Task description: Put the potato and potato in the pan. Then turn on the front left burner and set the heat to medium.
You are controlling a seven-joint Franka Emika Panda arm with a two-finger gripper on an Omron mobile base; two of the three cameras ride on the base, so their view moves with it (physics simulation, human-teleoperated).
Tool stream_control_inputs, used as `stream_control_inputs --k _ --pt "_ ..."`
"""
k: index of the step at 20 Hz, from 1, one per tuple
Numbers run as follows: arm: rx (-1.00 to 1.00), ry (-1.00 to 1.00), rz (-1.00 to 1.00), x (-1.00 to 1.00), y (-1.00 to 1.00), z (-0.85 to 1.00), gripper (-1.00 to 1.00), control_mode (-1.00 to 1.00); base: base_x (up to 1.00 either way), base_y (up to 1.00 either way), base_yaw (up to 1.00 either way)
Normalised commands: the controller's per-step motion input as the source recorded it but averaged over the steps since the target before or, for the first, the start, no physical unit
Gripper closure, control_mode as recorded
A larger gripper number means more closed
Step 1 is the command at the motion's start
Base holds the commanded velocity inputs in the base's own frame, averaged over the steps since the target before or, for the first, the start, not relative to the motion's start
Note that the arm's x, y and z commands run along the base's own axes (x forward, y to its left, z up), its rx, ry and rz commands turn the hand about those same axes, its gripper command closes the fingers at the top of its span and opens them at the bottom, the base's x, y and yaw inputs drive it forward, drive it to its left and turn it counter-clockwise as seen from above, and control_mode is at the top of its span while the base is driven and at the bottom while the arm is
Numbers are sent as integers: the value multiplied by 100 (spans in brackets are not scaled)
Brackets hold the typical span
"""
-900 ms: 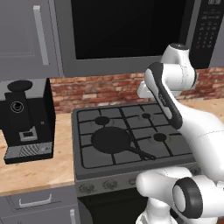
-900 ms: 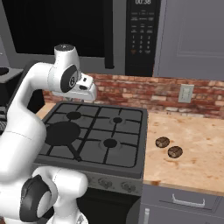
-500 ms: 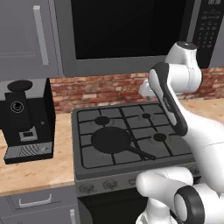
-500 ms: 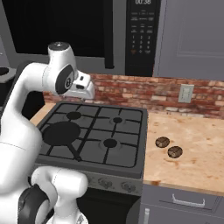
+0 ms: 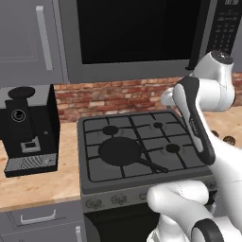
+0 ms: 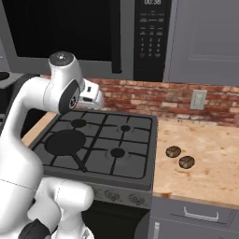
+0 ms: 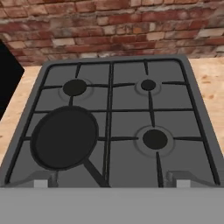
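Setting: home kitchen, rendered. Evidence:
- Gas stove [image 5: 142, 146], four burners under black grates, knob row along its front edge; black pan [image 5: 119, 151] sits on the front left burner
- Microwave [image 6: 151, 37] with keypad mounted above the stove, grey cabinets [image 6: 205, 42] either side
- Red brick backsplash [image 7: 109, 26] behind the stove, wall outlet [image 6: 198, 99] set in it
- Tan wood-look countertop [image 6: 205, 158] flanking the stove, grey drawers [image 6: 200, 214] with bar handles below
- Black coffee machine [image 5: 28, 127] on the countertop left of the stove
- Two potatoes [image 6: 179, 157] lying on the countertop right of the stove
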Motion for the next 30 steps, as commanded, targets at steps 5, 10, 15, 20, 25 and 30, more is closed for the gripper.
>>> stream_control_inputs --k 5,10,15,20,25,30 --pt "0 -3 0 -3 -34 4 -100 -100 0 0 0" --pt "0 0 0 0 -58 0 -100 -100 0 0 0" --pt "0 0 0 -5 -56 0 -100 -100 0 0 0" --pt "0 0 0 -15 -69 0 -100 -100 0 0 0" --pt "0 0 0 -11 -79 0 -100 -100 0 0 0" --pt "-1 0 -2 -39 -29 -6 -100 -100 0 0 0"
